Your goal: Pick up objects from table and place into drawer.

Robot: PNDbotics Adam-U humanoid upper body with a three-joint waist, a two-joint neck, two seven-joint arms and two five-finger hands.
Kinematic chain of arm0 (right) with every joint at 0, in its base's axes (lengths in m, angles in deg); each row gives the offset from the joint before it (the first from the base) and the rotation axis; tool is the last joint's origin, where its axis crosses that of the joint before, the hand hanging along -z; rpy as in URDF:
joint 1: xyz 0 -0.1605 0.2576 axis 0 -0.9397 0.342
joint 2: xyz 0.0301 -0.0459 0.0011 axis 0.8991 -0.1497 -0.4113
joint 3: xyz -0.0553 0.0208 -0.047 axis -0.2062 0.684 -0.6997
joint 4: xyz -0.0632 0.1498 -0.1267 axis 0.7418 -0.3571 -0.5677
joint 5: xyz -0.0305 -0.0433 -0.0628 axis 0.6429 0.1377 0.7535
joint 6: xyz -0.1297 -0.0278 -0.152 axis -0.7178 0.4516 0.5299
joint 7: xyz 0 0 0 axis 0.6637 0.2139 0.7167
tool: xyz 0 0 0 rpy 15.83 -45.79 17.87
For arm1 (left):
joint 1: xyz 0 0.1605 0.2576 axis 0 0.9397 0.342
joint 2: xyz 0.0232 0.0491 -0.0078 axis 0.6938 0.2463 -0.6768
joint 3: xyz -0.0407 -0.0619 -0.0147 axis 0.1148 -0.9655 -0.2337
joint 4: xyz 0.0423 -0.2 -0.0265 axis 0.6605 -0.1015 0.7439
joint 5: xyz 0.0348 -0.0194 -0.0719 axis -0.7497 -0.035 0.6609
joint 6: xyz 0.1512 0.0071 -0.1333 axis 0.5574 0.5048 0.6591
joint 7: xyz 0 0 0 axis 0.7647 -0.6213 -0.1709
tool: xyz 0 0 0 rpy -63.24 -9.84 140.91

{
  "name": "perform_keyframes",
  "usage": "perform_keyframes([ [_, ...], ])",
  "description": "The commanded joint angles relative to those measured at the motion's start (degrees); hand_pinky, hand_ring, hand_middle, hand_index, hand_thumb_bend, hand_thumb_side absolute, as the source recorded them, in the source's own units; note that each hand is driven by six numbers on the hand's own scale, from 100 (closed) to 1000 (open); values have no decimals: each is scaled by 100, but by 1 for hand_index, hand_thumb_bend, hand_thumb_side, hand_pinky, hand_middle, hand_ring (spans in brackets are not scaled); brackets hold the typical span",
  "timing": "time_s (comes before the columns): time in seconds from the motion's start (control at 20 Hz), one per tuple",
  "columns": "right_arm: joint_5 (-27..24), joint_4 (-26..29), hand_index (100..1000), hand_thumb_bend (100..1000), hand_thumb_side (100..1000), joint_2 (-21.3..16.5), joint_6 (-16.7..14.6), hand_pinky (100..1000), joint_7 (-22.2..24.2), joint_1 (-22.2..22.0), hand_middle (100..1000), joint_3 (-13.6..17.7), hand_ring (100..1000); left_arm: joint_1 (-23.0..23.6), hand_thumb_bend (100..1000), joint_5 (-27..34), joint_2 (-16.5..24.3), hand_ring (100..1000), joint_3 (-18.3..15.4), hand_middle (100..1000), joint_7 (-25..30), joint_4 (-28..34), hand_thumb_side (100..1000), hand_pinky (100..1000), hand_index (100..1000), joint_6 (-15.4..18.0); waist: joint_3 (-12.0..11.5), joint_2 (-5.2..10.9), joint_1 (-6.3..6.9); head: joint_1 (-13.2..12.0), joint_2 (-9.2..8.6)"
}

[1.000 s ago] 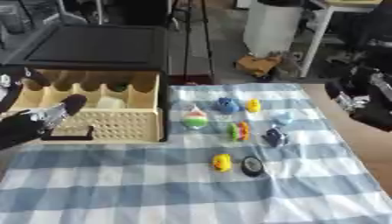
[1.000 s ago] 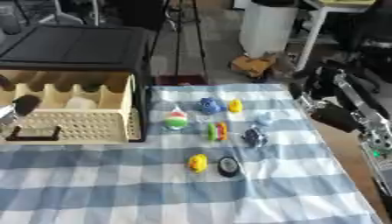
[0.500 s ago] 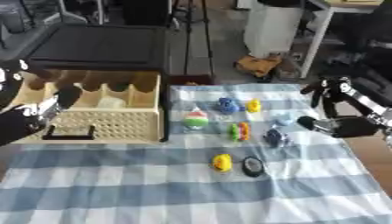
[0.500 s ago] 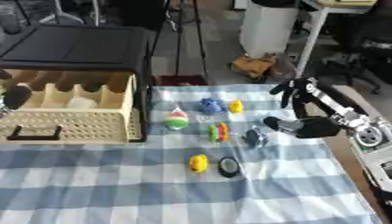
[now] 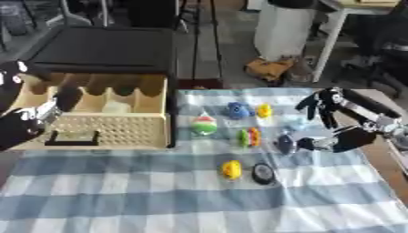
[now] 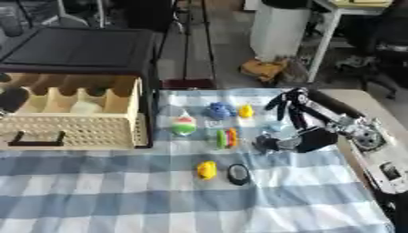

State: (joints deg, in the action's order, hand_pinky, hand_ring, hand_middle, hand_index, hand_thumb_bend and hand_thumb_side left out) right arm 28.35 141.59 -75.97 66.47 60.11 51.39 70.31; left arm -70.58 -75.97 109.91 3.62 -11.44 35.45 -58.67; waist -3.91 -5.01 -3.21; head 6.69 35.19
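Note:
Several small toys lie on the checked cloth [image 5: 159,200]: a green, red and white ball [image 5: 204,125], a blue toy [image 5: 237,109], a small yellow one [image 5: 264,110], a green and orange pair [image 5: 248,136], a dark blue piece [image 5: 284,144], a yellow toy [image 5: 231,169] and a black round thing [image 5: 262,173]. My right hand [image 6: 317,135] hovers open at the right of the group, fingers [image 6: 285,102] spread and thumb close to the dark blue piece. The beige drawer [image 5: 111,132] stands open at the left, a pale thing [image 5: 115,107] inside. My left hand [image 5: 24,125] rests open by the drawer's left end.
The drawer belongs to a black cabinet [image 5: 104,48] behind it. Bare wooden table [image 5: 390,164] shows past the cloth's right edge. On the floor beyond are a white bin [image 5: 287,27] and a white table leg [image 5: 327,41].
My right hand has come in from the right edge and lowered leftward until it is beside the dark blue piece. My left hand has drifted slightly left. The toys have not moved.

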Motion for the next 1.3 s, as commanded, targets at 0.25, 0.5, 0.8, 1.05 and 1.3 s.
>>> perform_keyframes([
  [0.25, 127, -161, 752, 618, 400, -124, -94, 229, 189, 331, 491, -169, 298, -92, 700, 80, 28, 100, 6, 100, -7, 108, 1000, 100, 665, 38, -29, 64, 25, 40, 52],
  [0.5, 129, -216, 737, 616, 400, -85, -127, 223, 224, 397, 483, -211, 289, -94, 697, 105, 17, 100, 14, 100, -11, 108, 1000, 100, 665, 43, -44, 61, 30, 56, 57],
  [0.8, 179, -512, 728, 608, 382, 250, -146, 213, 395, 781, 473, -397, 277, -104, 694, 143, -16, 100, 33, 100, 10, 108, 1000, 100, 666, 69, -69, 48, 51, 97, 71],
  [1.05, 264, -722, 724, 604, 374, 428, -226, 211, 569, 1021, 471, -587, 275, -120, 692, 156, -30, 100, 46, 100, 37, 108, 1000, 100, 666, 85, -101, 32, 67, 135, 70],
  [1.3, 350, -887, 723, 604, 374, 577, -284, 210, 686, 1175, 470, -704, 275, -141, 690, 156, -39, 100, 51, 100, 58, 108, 1000, 100, 666, 99, -139, 14, 80, 160, 70],
])
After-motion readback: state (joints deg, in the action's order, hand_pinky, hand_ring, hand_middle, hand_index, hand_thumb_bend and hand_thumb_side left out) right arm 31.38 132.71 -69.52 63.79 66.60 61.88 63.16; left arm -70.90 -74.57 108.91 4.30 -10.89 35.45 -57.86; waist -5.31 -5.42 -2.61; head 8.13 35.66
